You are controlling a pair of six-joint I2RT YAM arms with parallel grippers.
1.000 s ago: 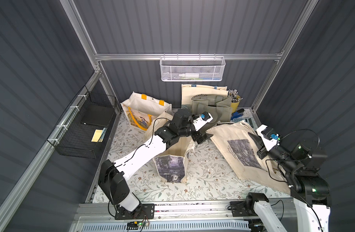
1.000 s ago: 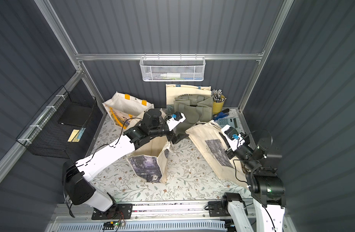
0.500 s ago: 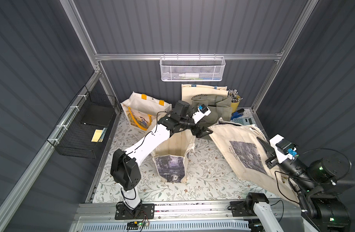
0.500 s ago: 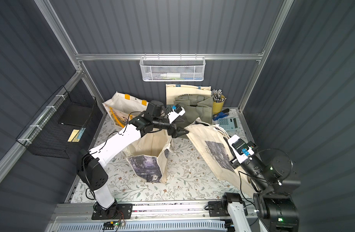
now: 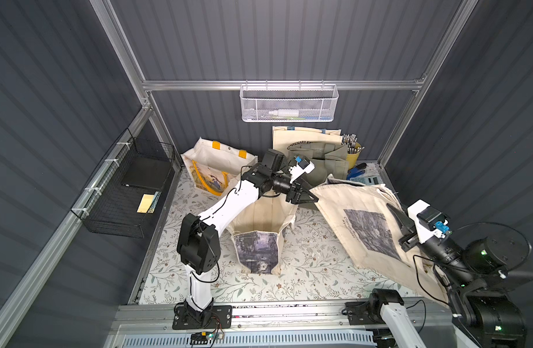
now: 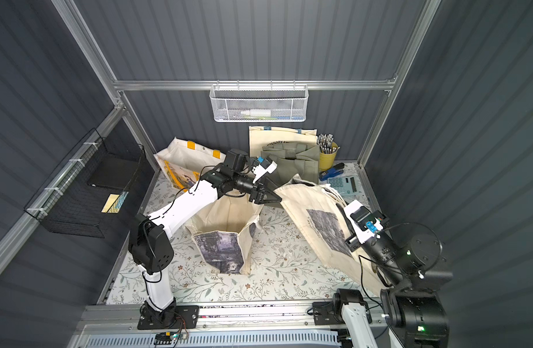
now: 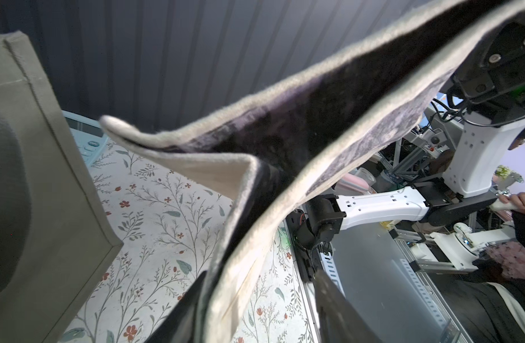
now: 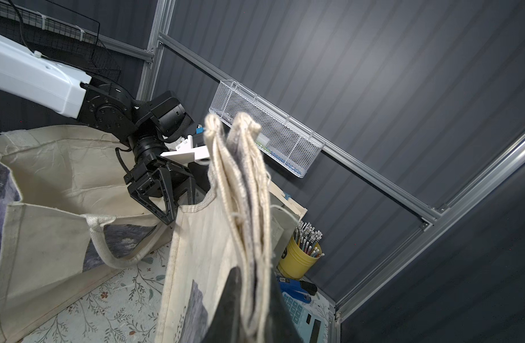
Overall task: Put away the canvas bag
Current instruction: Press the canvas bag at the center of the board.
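My left gripper (image 5: 315,199) stands apart around a corner edge of the canvas bag (image 5: 343,200), one finger clear of the cloth. A standing bag (image 5: 259,217) gapes open beneath. My right gripper (image 5: 392,210) is clamped on the canvas bag's far side.

Left pincer (image 5: 312,197) parted, arm outstretched; right pincer (image 5: 393,211) clamped, aloft

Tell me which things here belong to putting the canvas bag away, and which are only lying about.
Job: flat bag, held by right gripper; left gripper at its edge; open bag, likely the target.

Lying about: yellow-handled bag, green bag, pencil cup, stapler, calculator, white basket, black basket.
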